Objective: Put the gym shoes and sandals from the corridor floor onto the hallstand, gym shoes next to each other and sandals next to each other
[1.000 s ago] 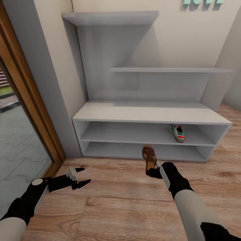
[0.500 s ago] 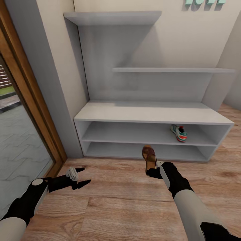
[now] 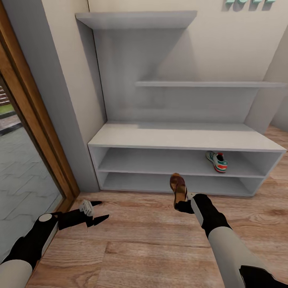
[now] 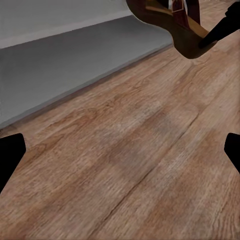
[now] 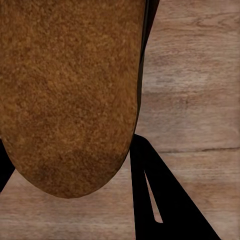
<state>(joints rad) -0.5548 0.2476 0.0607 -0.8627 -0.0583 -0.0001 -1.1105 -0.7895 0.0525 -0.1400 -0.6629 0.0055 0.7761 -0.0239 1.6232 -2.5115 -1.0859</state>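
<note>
While the right jaws [image 3: 183, 205] clamp it, the sandal [image 3: 178, 189] stands tilted — above floor [image 3: 152, 240].

wide bench top [image 3: 180, 136] open, gym shoe [image 3: 217, 161] occupying shelf

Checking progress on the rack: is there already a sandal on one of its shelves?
No, the hallstand holds just one gym shoe; the sandal is in the right claw.

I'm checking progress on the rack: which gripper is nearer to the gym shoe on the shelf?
Right. The right gripper, holding a sandal, is just in front of the hallstand, slightly left of the gym shoe. The left gripper hovers open over the floor far to the left.
</note>
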